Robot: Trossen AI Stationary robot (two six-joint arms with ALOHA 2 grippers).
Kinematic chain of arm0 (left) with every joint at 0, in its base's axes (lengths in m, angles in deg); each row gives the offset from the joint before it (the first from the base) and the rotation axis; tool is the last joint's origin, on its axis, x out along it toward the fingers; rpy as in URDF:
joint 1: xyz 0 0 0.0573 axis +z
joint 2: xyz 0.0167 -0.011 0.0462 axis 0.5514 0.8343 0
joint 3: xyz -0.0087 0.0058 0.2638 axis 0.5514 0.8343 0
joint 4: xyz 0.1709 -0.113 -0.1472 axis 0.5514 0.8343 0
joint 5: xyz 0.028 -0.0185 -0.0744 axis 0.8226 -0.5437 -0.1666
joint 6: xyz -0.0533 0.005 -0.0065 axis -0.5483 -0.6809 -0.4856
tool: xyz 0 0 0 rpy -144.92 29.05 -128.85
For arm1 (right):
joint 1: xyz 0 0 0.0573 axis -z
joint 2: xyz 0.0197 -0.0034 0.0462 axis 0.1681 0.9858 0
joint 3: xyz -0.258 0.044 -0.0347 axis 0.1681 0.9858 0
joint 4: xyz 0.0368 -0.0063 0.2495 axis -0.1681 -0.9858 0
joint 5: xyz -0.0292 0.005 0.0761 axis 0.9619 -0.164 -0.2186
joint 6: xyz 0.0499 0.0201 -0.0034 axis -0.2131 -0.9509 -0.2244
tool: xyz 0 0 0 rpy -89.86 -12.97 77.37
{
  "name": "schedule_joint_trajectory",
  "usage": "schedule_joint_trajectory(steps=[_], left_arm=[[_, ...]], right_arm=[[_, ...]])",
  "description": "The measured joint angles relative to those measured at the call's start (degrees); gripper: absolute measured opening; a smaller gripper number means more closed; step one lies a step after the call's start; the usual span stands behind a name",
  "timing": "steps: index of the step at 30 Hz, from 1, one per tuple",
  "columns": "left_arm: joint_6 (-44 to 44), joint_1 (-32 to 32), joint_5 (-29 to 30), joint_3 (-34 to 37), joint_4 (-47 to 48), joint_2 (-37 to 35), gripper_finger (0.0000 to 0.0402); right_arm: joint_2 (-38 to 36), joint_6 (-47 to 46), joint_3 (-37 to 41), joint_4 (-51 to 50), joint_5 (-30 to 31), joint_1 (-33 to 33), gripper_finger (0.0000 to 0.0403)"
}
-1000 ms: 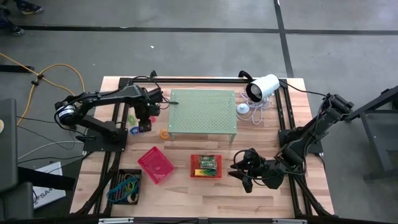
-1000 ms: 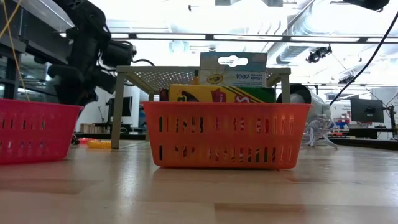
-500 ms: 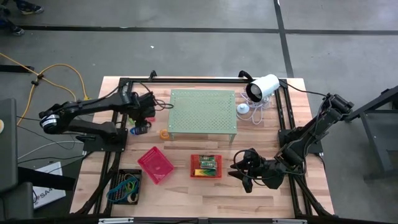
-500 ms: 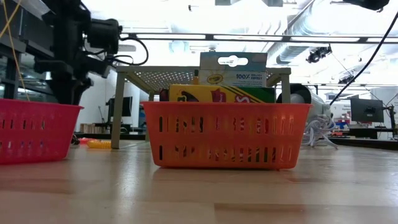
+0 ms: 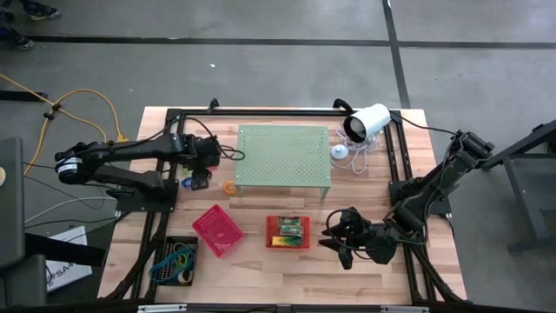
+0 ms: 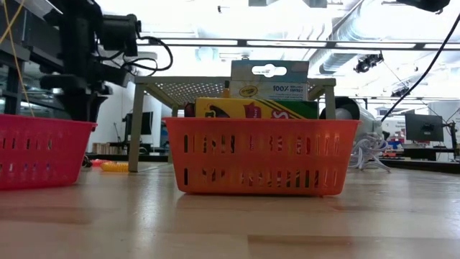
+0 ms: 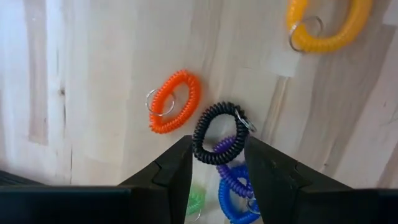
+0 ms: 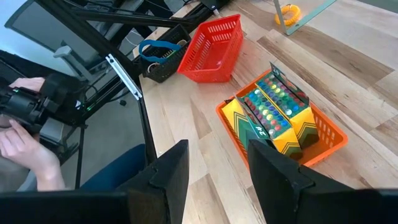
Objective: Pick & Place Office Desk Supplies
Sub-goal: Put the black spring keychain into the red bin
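Coiled rings lie on the bench [image 5: 365, 269] beside its left edge under the left gripper [image 7: 217, 163], whose fingers [image 7: 171, 171] stand partly open and empty around one black ring [image 7: 214, 132], with one orange ring [image 7: 174, 101], one yellow ring [image 7: 328, 28], while the right gripper [image 8: 217, 171], fingers parted and empty, waits near the front edge, overlooking Crayola packs [image 8: 273, 115].
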Motion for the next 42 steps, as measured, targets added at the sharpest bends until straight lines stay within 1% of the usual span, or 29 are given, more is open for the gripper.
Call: schedule_joint_trajectory(steps=[6, 9, 14, 20, 23, 25, 28, 34, 39, 42], left_arm=[[-2.4, -0.7, 1.7, -1.5, -1.6, 0.0, 0.0138], [-5.3, -0.7, 2.4, -2.3, -1.4, 0.0, 0.0138], [-14.2, -0.7, 2.1, -3.3, 0.3, 0.0, 0.0138], [-25.8, -0.9, -3.5, -3.4, 1.8, 0.7, 0.0138], [-32.9, -1.1, -4.7, -3.4, 3.8, 0.7, 0.0138], [-37.8, -1.6, -4.5, -3.4, 4.3, 0.7, 0.0138], [-43.4, -2.7, -2.5, -3.4, 4.3, 1.3, 0.0138], [-52.3, -4.8, -1.2, -3.4, 5.7, 5.8, 0.0138], [-55.2, -5.9, -1.1, -3.4, 5.7, 9.0, 0.0138], [-54.9, -6.4, -1.1, -3.4, 4.6, 9.9, 0.0138]], right_arm=[[0.0, 0.0, 0.0, 0.0, 0.0, 0.0, 0.0150], [0.0, 0.0, 0.0, 0.0, 0.0, 0.0, 0.0150], [0.0, 0.0, 0.0, 0.0, 0.0, 0.0, 0.0150], [0.0, 0.0, 0.0, 0.0, 0.0, 0.0, 0.0150], [0.0, 0.0, 0.0, 0.0, 0.0, 0.0, 0.0150], [0.0, 0.0, 0.0, 0.0, 0.0, 0.0, 0.0150], [0.0, 0.0, 0.0, 0.0, 0.0, 0.0, 0.0150], [0.0, 0.0, 0.0, 0.0, 0.0, 0.0, 0.0151], [0.0, 0.0, 0.0, 0.0, 0.0, 0.0, 0.0150], [0.0, 0.0, 0.0, 0.0, 0.0, 0.0, 0.0150]])
